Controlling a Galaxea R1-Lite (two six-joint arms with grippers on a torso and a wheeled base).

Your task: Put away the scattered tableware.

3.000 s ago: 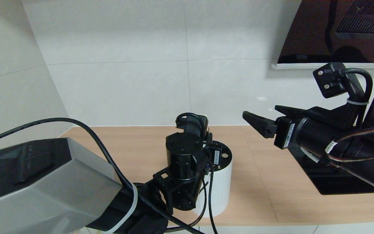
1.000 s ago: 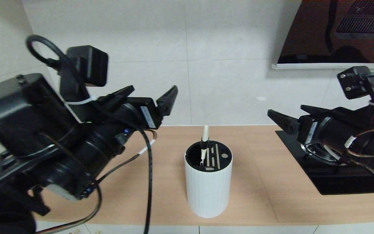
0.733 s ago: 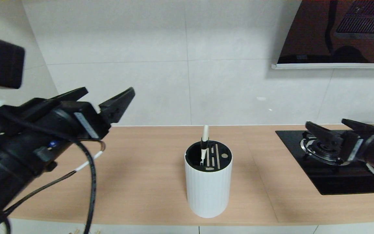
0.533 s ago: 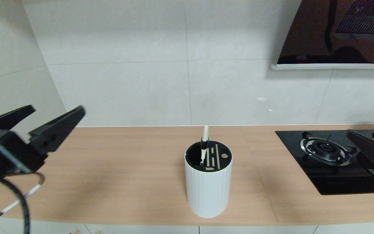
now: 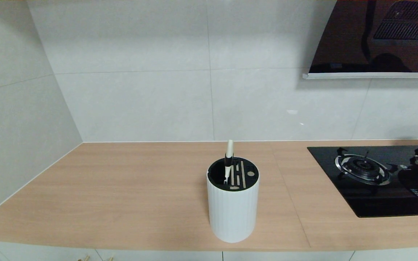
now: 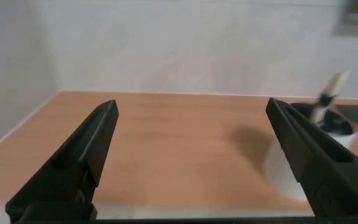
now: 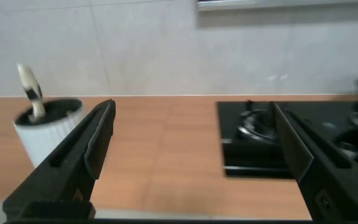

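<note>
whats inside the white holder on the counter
One utensil with a cream and black handle stands in the white holder, rising above its rim. Its working end is hidden inside, so its type cannot be told.

No lettering, number or sign is legible here.

On the counter (image 5: 122, 188), the white holder (image 5: 233, 214) with its upright handle (image 5: 229, 149) stands midway; wide passage left, stove (image 5: 372, 188) right.

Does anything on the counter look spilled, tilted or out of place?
Nothing stands out. The holder stands upright on the counter, with one utensil standing in it.
</note>
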